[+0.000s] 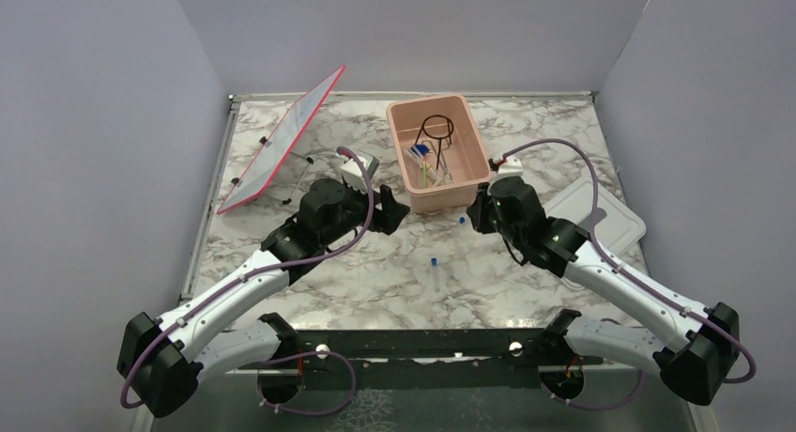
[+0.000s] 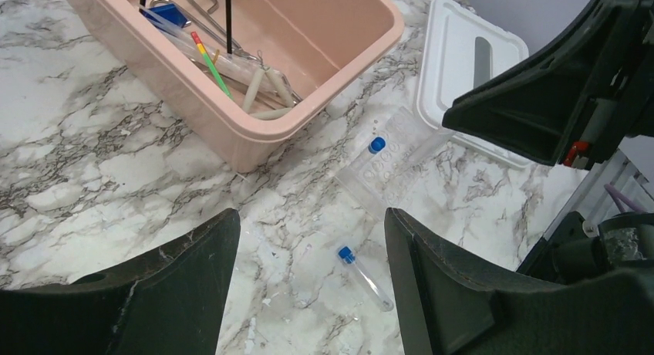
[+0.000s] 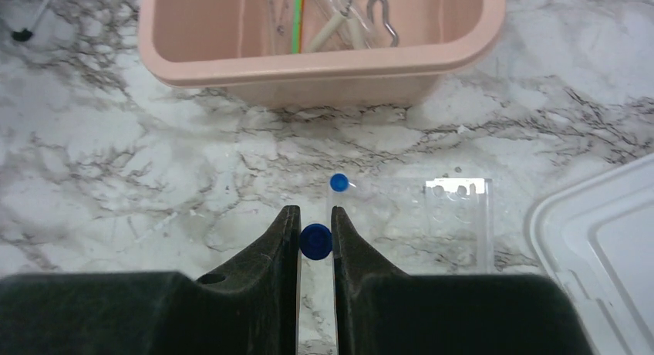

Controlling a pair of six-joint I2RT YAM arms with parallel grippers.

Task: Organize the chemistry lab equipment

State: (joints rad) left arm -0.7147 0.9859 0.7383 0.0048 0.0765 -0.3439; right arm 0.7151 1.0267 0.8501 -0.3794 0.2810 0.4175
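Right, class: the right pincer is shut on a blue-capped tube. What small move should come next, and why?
Probably lower the tube into the clear rack. The right pincer grips it by the cap, the rack lies close by, and another blue-capped tube is already there.

Marble table (image 1: 394,263): pink tub (image 1: 439,199), white lid (image 1: 619,221), loose blue-capped tube (image 2: 369,282).

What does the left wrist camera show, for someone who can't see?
Two blue-capped tubes lie on a marble table near the open left gripper, one at a clear rack. A pink tub of lab tools and a white lid sit behind.
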